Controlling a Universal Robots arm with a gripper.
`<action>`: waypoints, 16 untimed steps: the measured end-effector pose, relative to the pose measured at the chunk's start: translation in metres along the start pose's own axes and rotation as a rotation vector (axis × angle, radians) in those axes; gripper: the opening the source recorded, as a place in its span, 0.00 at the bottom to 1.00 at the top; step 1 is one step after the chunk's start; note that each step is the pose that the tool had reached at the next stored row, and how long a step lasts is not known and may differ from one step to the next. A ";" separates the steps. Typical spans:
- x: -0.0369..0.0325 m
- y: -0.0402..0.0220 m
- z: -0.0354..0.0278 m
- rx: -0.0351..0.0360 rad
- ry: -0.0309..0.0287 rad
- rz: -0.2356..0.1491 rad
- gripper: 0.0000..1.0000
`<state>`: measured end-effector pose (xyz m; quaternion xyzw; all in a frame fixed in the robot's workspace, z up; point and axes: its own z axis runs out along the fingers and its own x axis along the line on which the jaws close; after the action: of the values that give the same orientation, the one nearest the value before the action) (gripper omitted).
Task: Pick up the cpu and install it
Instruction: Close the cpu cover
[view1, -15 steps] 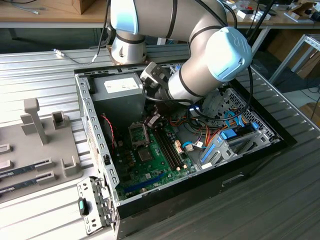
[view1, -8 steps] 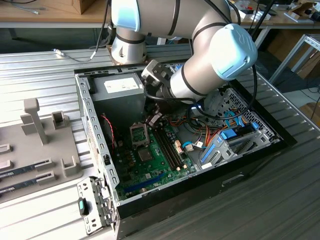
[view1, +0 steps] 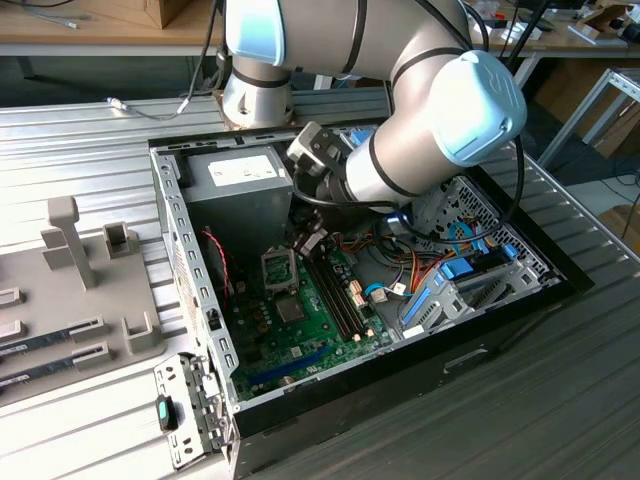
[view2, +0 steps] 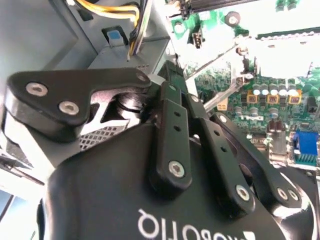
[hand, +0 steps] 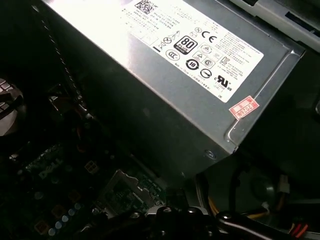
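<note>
Here's the arm (view1: 440, 110) bent deep into the open case (view1: 180, 250) on the table (view1: 560, 400). The gripper (view1: 306, 240) hangs low over the board (view1: 290, 340), just beside the socket (view1: 278, 268) and close under the flank of the power supply (view1: 240, 178). In the second wrist view the fingers (view2: 170, 100) run in to a narrow point, drawn together or very nearly so. Whether anything thin is pinched at their tips I cannot tell, since the linkage hides them. Now, the cpu: I can't pick it out for certain. In the exterior view the socket's dark frame shows a paler grey square in its middle (that could be the chip lying seated, or just the bare contact bed). So my guess is that it's either at the fingertips or in the socket. Over on the exterior view's left, the tray (view1: 60, 300) carries two memory sticks (view1: 55, 337). A thin lever (view2: 215, 60) stands slanted up off the board in the second wrist view, so my read is the socket is not latched. Judging by all that, the pick-up looks done and we're at the seating stage, with no locked-down, finished install on show yet.
</note>
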<state>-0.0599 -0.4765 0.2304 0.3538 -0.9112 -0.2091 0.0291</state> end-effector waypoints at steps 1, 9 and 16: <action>0.0005 -0.0005 -0.0003 -0.0003 -0.0003 0.000 0.11; 0.0004 0.0007 -0.0036 -0.0042 -0.0035 -0.001 0.11; 0.0000 0.0024 -0.0074 -0.0059 -0.0050 -0.002 0.11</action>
<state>-0.0599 -0.4776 0.2381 0.3540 -0.9103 -0.2127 0.0277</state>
